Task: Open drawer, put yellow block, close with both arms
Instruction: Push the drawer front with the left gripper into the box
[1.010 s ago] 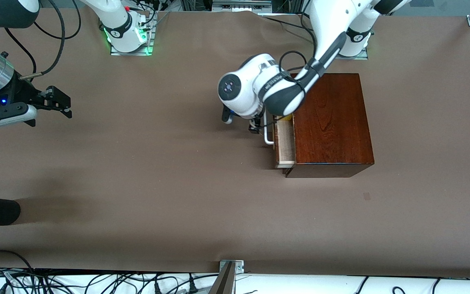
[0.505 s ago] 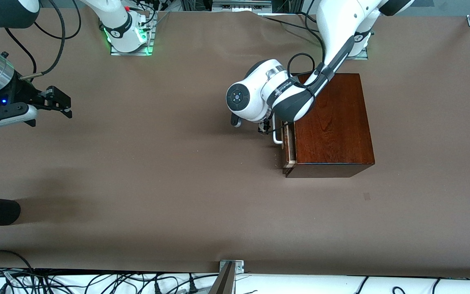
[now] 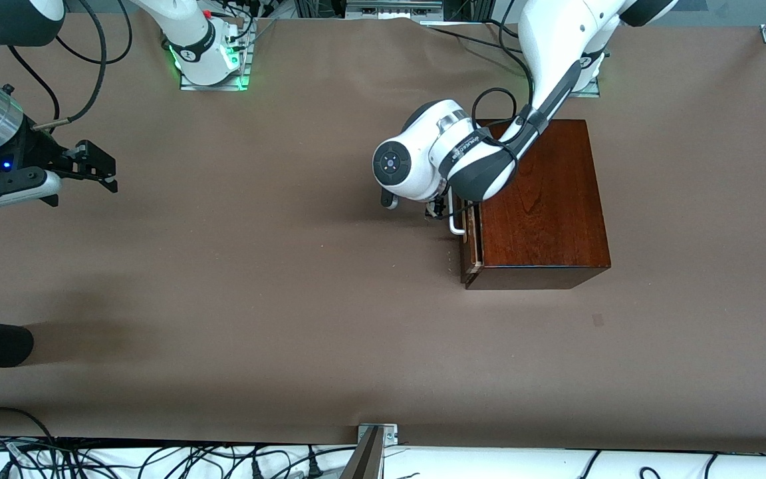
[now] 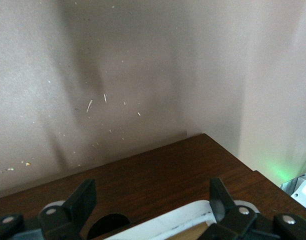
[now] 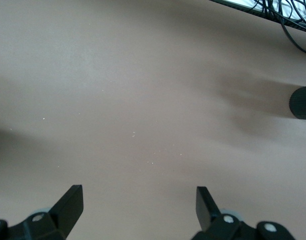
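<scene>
Drawer (image 3: pixel 467 243) sits nearly shut in the box (image 3: pixel 539 199) — stiff, smooth-sliding; push its white handle (image 3: pixel 455 223). Your left hand (image 3: pixel 437 210) is there, fingers spread. Right hand (image 3: pixel 94 166) waits open over the desk (image 3: pixel 290 299).

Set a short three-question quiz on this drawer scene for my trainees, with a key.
1. True or false: the drawer stands pulled all the way out of the wooden box.
2. What is the left gripper at? A) the drawer's white handle B) a loose cable C) the table's edge
3. Fill in: the right gripper hangs over the bare ____ at the right arm's end, its jaws ____.

Key: 1) False: only a sliver of the drawer shows, so it is almost shut. 2) A. 3) table; open.
</scene>
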Controlling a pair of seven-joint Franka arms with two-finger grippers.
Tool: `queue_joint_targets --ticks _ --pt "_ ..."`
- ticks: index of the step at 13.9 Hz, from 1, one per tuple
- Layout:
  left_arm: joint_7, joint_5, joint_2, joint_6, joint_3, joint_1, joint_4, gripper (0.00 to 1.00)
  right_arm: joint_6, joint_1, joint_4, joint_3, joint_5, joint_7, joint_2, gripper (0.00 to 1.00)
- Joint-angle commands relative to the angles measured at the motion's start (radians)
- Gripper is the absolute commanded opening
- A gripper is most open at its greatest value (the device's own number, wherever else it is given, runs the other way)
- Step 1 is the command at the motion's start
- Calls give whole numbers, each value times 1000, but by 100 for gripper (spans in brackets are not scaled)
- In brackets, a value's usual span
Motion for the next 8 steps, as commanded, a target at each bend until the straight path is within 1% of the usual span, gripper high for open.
queue_joint_targets --ticks 1,6,8 --pt "8 24 -31 -27 13 20 -8 100 -6 0 11 0 6 -2 4 100" --pt "-44 20 -31 -25 12 14 -8 100 -8 0 11 0 4 6 2 100" --pt "-121 -24 -34 -20 10 11 -2 100 -9 0 11 0 4 6 2 100"
